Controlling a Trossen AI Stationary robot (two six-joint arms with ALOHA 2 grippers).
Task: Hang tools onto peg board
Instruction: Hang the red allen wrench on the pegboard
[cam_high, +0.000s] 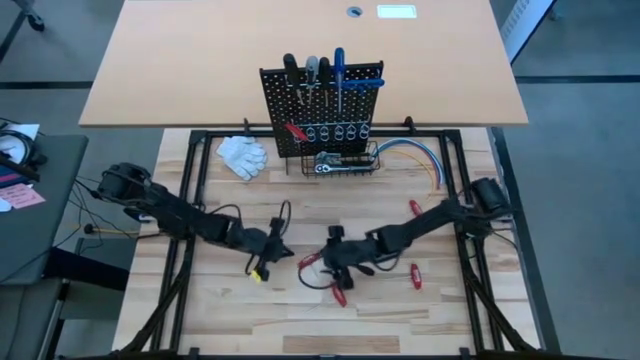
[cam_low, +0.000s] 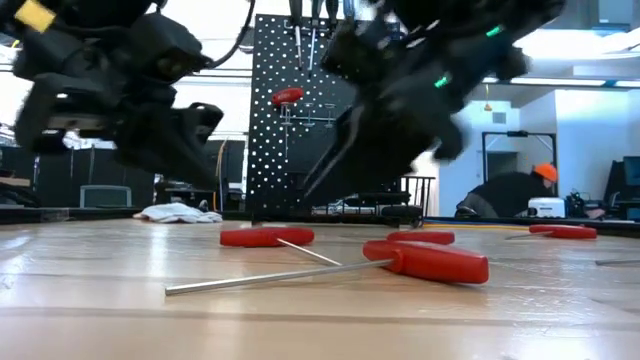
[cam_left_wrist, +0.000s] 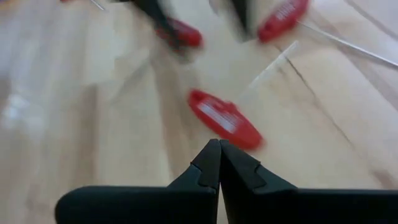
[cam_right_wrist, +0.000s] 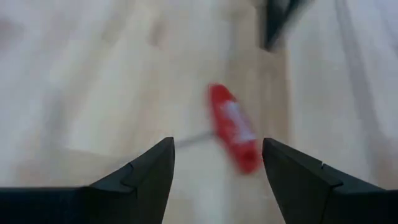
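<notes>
Nearest the front edge of the wooden table (cam_high: 230, 310), several red-handled screwdrivers lie loose — one (cam_low: 425, 261) with its long thin shaft pointing left in the low view, another (cam_low: 266, 236) just behind it, and one more (cam_low: 563, 231) farther to the right. Above them, the right gripper (cam_right_wrist: 217, 163) hangs over the boards with its fingers spread apart and nothing between them; a red-handled screwdriver (cam_right_wrist: 234, 128) lies on the wood just beyond its tips. The left gripper (cam_left_wrist: 219, 163) is just to the left of it, its fingers pressed together and holding nothing, with another red handle (cam_left_wrist: 224, 119) lying on the table close in front.

Farther back, a white glove (cam_high: 242, 155) rests on the table left of the peg board (cam_high: 322, 100). The peg board stands upright at the table's far side — several long screwdrivers (cam_high: 338, 70) hang from its upper part, one short red one (cam_high: 294, 130) hangs lower, and a chrome wrench (cam_high: 330, 166) sits in the wire basket (cam_high: 368, 163) at its base. Coloured cables (cam_high: 418, 155) curve away to the right of the basket.

In the room beyond, a person (cam_low: 515, 190) bends low.
</notes>
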